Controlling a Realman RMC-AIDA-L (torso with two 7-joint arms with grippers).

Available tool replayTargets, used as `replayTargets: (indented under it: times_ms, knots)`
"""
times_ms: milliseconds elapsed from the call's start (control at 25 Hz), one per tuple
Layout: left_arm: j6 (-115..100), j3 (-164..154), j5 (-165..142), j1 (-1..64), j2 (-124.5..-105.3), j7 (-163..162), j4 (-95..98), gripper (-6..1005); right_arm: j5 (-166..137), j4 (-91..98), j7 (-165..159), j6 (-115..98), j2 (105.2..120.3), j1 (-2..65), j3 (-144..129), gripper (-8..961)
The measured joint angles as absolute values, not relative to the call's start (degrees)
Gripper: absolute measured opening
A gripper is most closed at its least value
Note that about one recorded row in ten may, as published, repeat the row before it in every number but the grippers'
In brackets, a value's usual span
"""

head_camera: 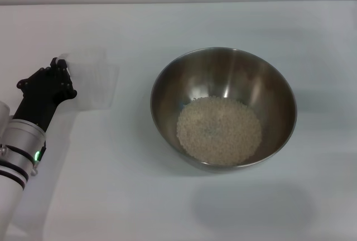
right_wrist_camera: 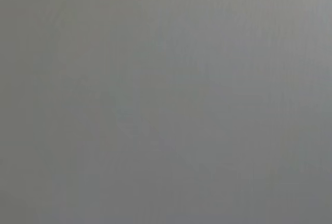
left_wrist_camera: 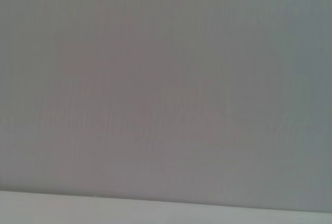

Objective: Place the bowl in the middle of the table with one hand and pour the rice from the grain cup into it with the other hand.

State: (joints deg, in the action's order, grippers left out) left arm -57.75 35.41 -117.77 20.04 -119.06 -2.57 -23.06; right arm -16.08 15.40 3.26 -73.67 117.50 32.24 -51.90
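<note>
The steel bowl [head_camera: 223, 68] stands a little right of the middle of the white table [head_camera: 111, 196]. A flat heap of pale rice [head_camera: 218, 130] covers its bottom. Far to its left, the translucent grain cup [head_camera: 93, 80] looks empty, and its left side is against my left gripper [head_camera: 62, 77]. The black fingers [head_camera: 68, 87] hold that near side of the cup. The head view does not show my right gripper, and both wrist views show mostly plain grey surface.
A soft shadow [head_camera: 254, 205] lies on the table in front of the bowl. The table's far edge [head_camera: 178, 2] meets a grey wall. My left forearm [head_camera: 19, 146] comes in from the lower left corner.
</note>
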Motion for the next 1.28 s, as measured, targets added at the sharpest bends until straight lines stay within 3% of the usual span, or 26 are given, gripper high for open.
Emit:
replayTargets:
  times_ms: [720,1120,1160,1280]
  knots:
    - [-57.5,34.7,-118.4,19.2,-118.85,-3.1,-22.3,241,-16.1,15.5,3.3,-73.7,117.51,32.0,-51.6,544]
    - [-58.5,34.6,-118.6,17.0,-118.69,-5.3,-22.3,462,-15.8,15.3,3.2,-73.6,117.88,31.4,-51.6,544]
    - [-67.8,34.6,-121.7,12.2,-118.65,-7.3,-21.1,480,-15.8,15.3,3.1,-73.6,118.06,31.3,-51.6,544]
    - [-74.2,34.6,-124.0,11.0,-118.79,-7.1,-20.7,504,-15.7,15.0,2.5,-73.6,118.61,31.1,-51.7,544]
